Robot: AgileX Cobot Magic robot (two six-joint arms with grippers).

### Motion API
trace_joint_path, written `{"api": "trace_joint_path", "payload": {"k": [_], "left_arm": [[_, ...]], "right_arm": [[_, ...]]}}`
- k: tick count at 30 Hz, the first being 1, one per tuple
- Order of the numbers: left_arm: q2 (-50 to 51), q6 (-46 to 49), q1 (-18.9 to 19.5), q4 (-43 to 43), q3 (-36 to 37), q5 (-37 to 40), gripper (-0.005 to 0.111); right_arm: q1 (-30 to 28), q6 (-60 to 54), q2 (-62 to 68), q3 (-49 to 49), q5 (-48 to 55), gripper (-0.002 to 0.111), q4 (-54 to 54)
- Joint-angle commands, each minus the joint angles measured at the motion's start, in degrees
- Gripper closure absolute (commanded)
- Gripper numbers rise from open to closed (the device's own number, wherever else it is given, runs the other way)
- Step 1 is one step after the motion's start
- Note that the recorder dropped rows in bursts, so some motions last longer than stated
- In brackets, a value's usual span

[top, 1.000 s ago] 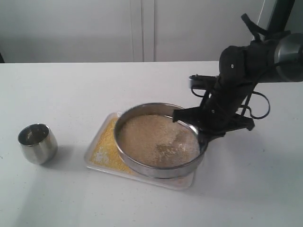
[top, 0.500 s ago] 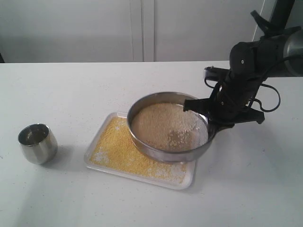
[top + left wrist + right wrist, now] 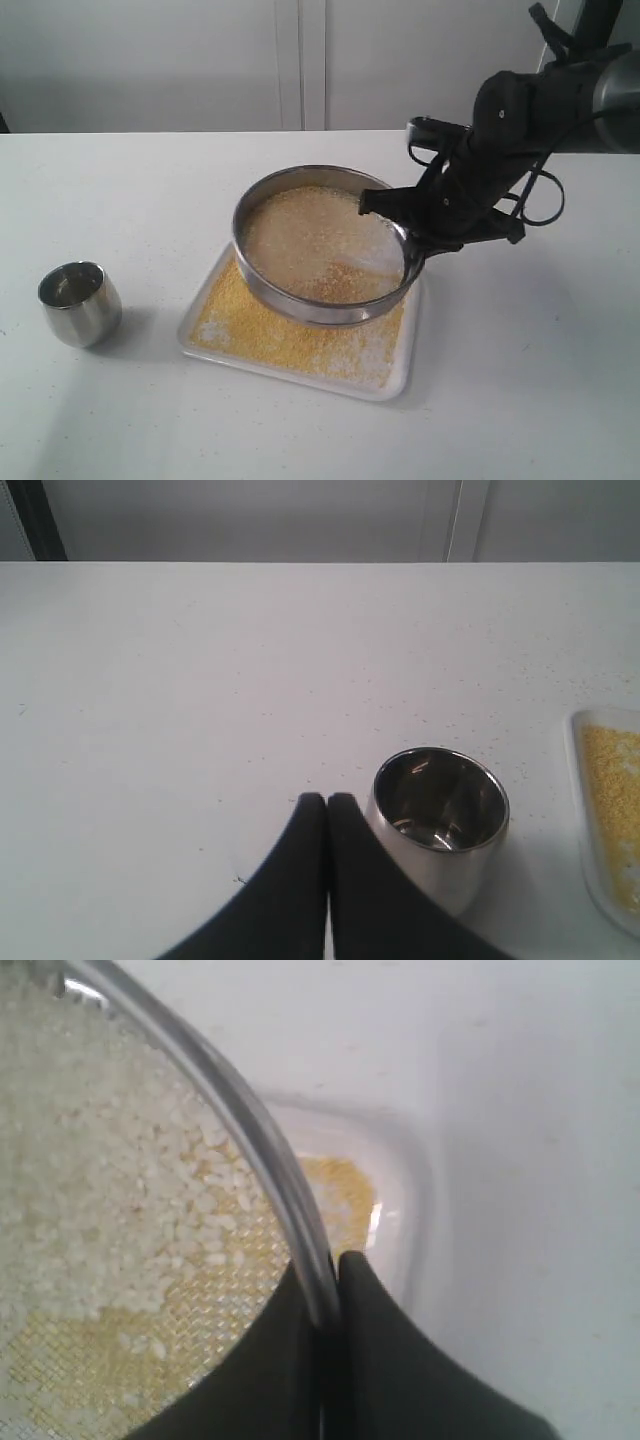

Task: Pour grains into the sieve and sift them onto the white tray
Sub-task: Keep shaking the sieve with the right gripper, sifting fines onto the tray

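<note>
Currently on the table [image 3: 150, 200]: one sieve, one tray, one cup.
Sieve [image 3: 300, 302]: wide round steel ring with a mesh floor, held over the far part of the white tray [image 3: 398, 372]. Its near wall overlaps the tray's yellow layer in the exterior view. Whether it touches the tray cannot be told.
Grains [image 3: 300, 235]: pale coarse grains cover most of the mesh. A thinner patch near the gripped side lets yellow show through.
Fine yellow meal [image 3: 255, 335]: a layer across the tray floor, with pale specks toward the near corners.
White tray: flat on the table, rounded corners, low rim, to the right of the steel cup [image 3: 440, 825].
Right gripper [image 3: 330, 1285]: pinched narrow on the sieve's rim, one finger inside the ring and one outside. It grips the sieve at its right side.
Left gripper [image 3: 326, 805]: fingertips pressed together, holding nothing, raised well above the table, short of the steel cup.
Steel cup: upright on the table, well apart from the tray, on its left.
</note>
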Motion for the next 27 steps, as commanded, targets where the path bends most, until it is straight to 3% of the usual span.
{"api": "trace_joint_path", "payload": {"k": [1, 3, 5, 7, 9, 11, 14, 17, 20, 22, 24, 27], "left_arm": [[-0.5, -0.3, 0.1, 0.1, 0.4, -0.3, 0.107], [-0.5, -0.3, 0.1, 0.1, 0.4, -0.3, 0.107], [-0.5, -0.3, 0.1, 0.1, 0.4, -0.3, 0.107], [-0.5, -0.3, 0.1, 0.1, 0.4, -0.3, 0.107], [-0.5, -0.3, 0.1, 0.1, 0.4, -0.3, 0.107], [-0.5, -0.3, 0.1, 0.1, 0.4, -0.3, 0.107], [-0.5, -0.3, 0.1, 0.1, 0.4, -0.3, 0.107], [-0.5, -0.3, 0.1, 0.1, 0.4, -0.3, 0.107], [-0.5, -0.3, 0.1, 0.1, 0.4, -0.3, 0.107], [-0.5, -0.3, 0.1, 0.1, 0.4, -0.3, 0.107], [-0.5, -0.3, 0.1, 0.1, 0.4, -0.3, 0.107], [-0.5, -0.3, 0.1, 0.1, 0.4, -0.3, 0.107]], "right_arm": [[0.3, -3.2, -1.8, -0.3, 8.5, 0.108, -4.9], [-0.4, 7.0, -1.8, 0.4, 5.4, 0.108, -12.9], [-0.9, 11.9, -1.4, 0.4, 0.0, 0.108, -11.5], [-0.7, 7.1, -0.5, 0.3, -4.4, 0.108, -3.1], [-0.4, -1.2, -0.2, -0.3, -1.4, 0.108, 3.6], [-0.6, -4.5, -0.3, -0.3, 4.5, 0.108, 0.8], [-2.1, 4.9, -0.5, -0.2, 7.6, 0.108, -9.3], [-2.6, 8.6, -0.2, -0.3, -1.3, 0.108, -5.3], [-1.9, -5.0, -0.1, -0.9, -0.3, 0.108, 7.5], [-2.1, -10.3, -0.4, -1.2, 5.6, 0.108, 7.0], [-3.0, -7.1, -0.8, -0.8, 8.9, 0.108, 1.1], [-4.0, 4.7, -0.6, -0.2, 3.1, 0.108, -3.8]]}}
